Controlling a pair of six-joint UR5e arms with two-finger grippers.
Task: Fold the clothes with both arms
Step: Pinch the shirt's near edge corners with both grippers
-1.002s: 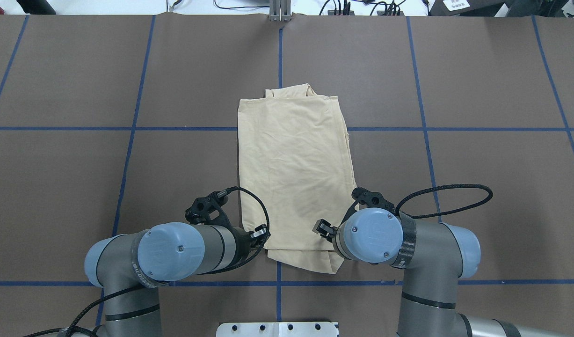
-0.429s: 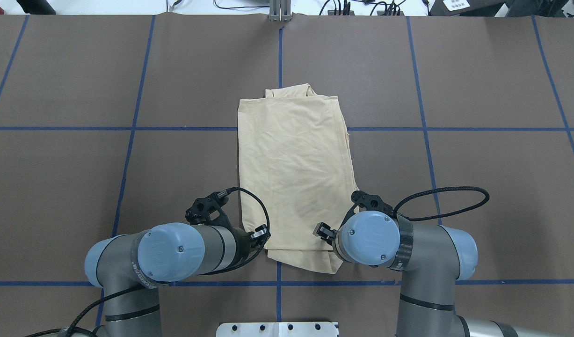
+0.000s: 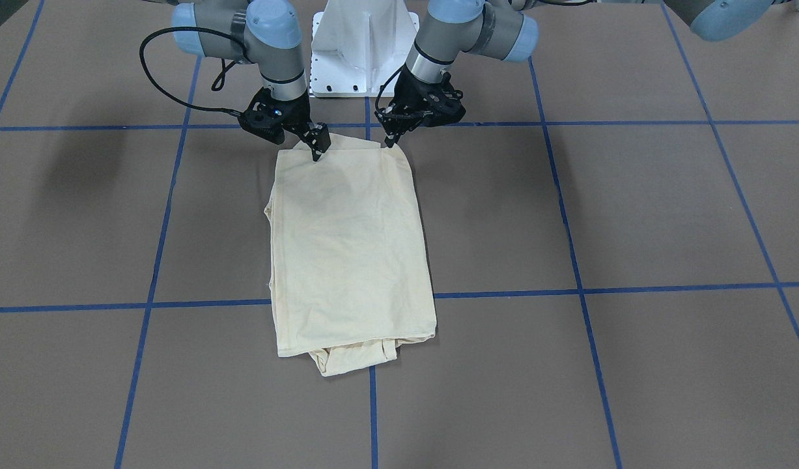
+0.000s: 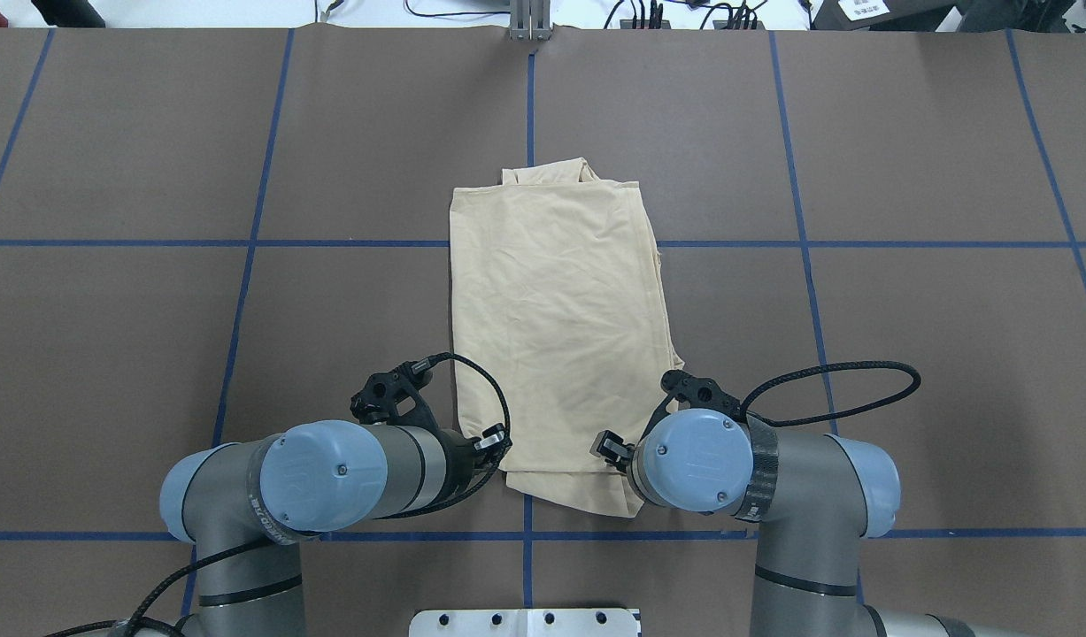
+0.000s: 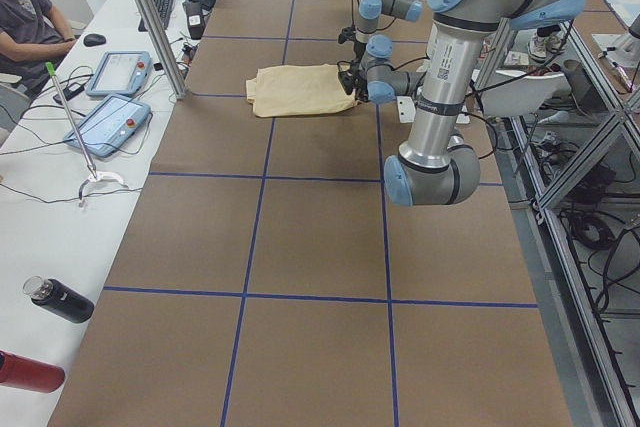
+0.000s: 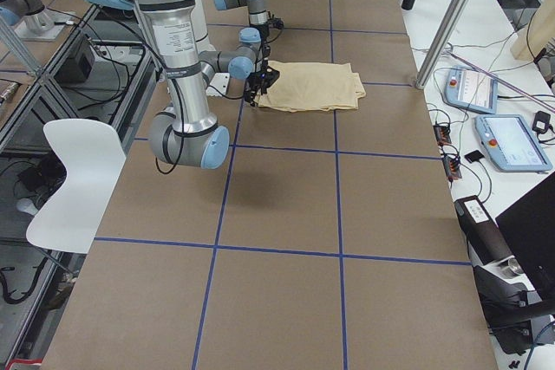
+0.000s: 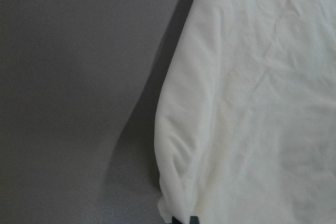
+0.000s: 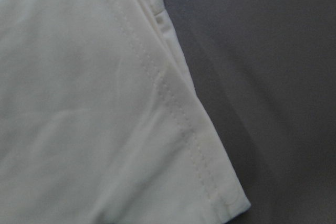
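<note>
A pale cream T-shirt (image 4: 556, 336), folded into a long strip with its print hidden, lies midway between the two ends of the brown table (image 4: 905, 354), one short end close to the robot's edge. The left claw (image 3: 389, 140) and the right claw (image 3: 316, 154) are both down at that near end, one at each corner, tips at the cloth. The left claw is closed on the shirt's edge, but how far the right claw's fingers are spread, and whether any fabric is between them, cannot be told from these views.

The shirt looks thin, light and limp. It is creased all over, and tucked layers poke out past its far end (image 3: 350, 358). It will likely sag and trail when lifted and offer no stiffness, so the layers may slide apart unless each pinch takes in the whole stack. The two near corners look the best holds. The stitched hem (image 8: 173, 103) at the right corner gives a firmer ridge, and the rolled side edge (image 7: 173, 145) serves the left claw.

Nothing rests on the table between the near end and the far one, only blue tape lines (image 4: 242, 243). The white pedestal base (image 3: 365, 45) sits behind the claws. Control tablets (image 5: 120, 72), a dark bottle (image 5: 60, 299) and a seated person (image 5: 30, 17) are on a side bench, well apart from the shirt.
</note>
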